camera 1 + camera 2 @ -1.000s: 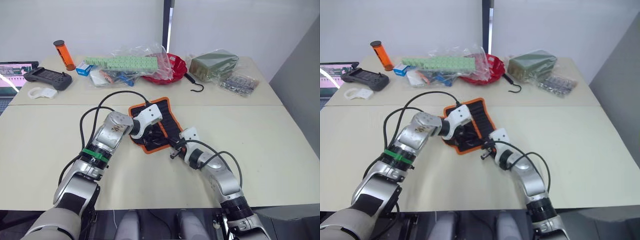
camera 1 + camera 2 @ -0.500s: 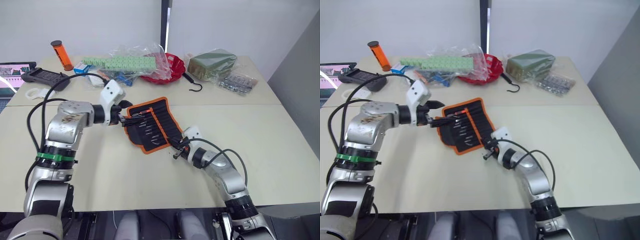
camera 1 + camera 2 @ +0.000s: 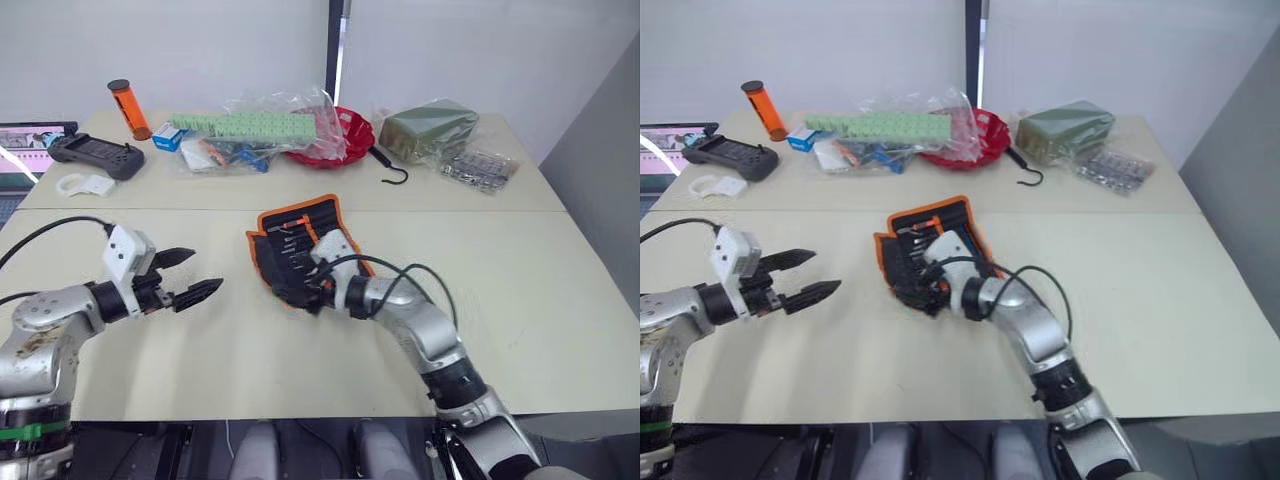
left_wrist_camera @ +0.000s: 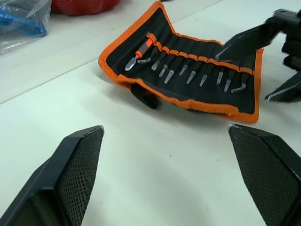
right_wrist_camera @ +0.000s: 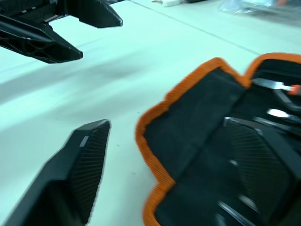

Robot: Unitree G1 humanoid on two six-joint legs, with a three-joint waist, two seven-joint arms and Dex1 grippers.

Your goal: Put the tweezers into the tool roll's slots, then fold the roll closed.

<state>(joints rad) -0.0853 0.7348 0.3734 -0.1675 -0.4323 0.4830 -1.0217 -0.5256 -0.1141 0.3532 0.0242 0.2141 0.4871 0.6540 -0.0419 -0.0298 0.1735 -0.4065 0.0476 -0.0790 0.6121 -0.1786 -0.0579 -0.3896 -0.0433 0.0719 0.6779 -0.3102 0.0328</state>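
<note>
The tool roll (image 3: 305, 245), black fabric with orange piping, lies unrolled but rumpled mid-table. Under its orange inner strip, the slots (image 4: 197, 63) hold several slim tools (image 4: 187, 74) with their tips showing; they look like the tweezers. One orange-handled tool (image 4: 142, 48) sits at the row's end. My right gripper (image 3: 303, 290) is open at the roll's near edge, with one finger (image 5: 263, 160) over the fabric and the other (image 5: 87, 162) over bare table. My left gripper (image 3: 205, 270) is open and empty, well to the left of the roll and apart from it.
Along the far side of the table are a black game controller (image 3: 95, 155), an orange tube (image 3: 128, 108), plastic bags with green pieces (image 3: 250, 125), a red bowl (image 3: 340, 135), a black hook (image 3: 392, 170) and a bagged green block (image 3: 430, 128).
My left gripper let go of the roll and pulled back to the left, open. My right gripper went from shut at the roll's near right corner to open at its near edge.
</note>
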